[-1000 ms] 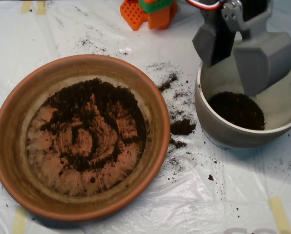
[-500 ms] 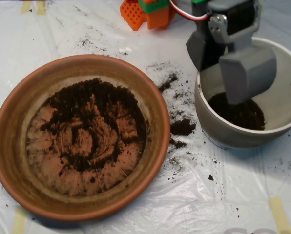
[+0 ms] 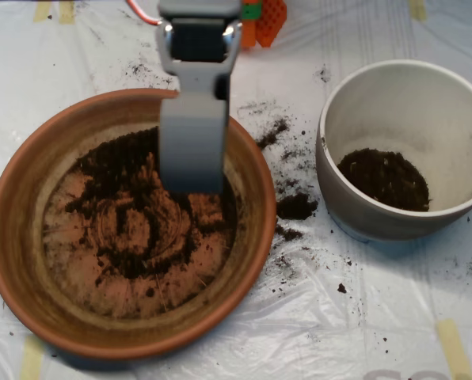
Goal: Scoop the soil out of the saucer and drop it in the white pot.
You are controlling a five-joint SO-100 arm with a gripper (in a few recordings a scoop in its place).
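The terracotta saucer (image 3: 14,237) fills the left half of the overhead view. Dark soil (image 3: 113,162) lies in it as a broken ring of clumps, with bare orange patches between them. My grey scoop (image 3: 191,187) hangs over the saucer's upper right part, its lower end well above the soil there. It hides the soil and rim beneath it. On the right stands the white pot (image 3: 458,87), holding a dark heap of soil (image 3: 384,179) at its bottom. The scoop is well clear of the pot.
Spilled soil crumbs and one larger clump (image 3: 296,207) lie on the white plastic sheet between saucer and pot. An orange and green block (image 3: 269,17) sits at the top edge. Yellow tape strips (image 3: 454,344) mark the sheet.
The scoop has swung left from above the white pot to above the saucer. The soil heap in the pot now shows uncovered.
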